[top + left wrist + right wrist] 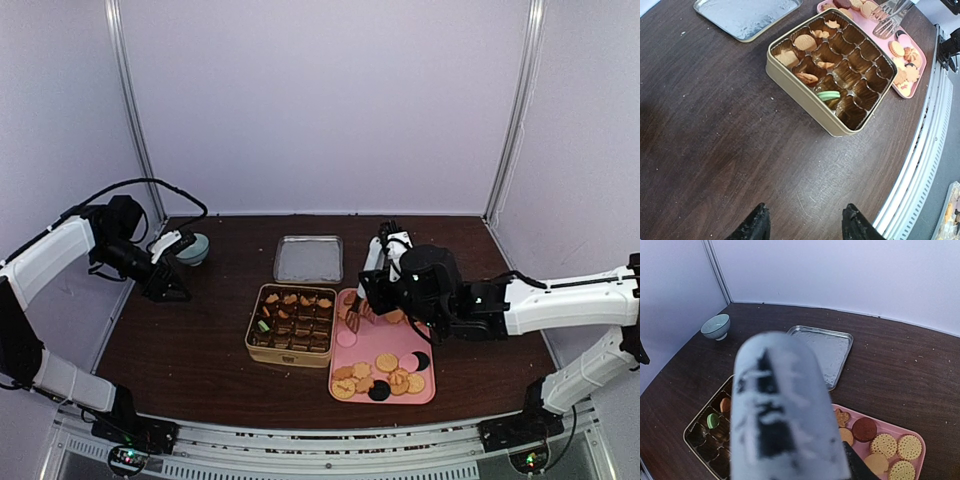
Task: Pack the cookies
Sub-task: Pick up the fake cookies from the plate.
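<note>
Pink tray (386,341) carries most cookies (352,374); a few sit in the gold tin (286,357). Right end effector (375,285) clamps metal tongs (354,310) over the tray. Left end effector (805,223) is parted and empty above the worktop (715,125).

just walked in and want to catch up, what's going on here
The right gripper holds metal tongs, their tips over the pink tray of cookies, beside the gold tin. The tin has a few cookies in its cups; most cups are empty. The left gripper hangs open above the table, holding nothing.
</note>
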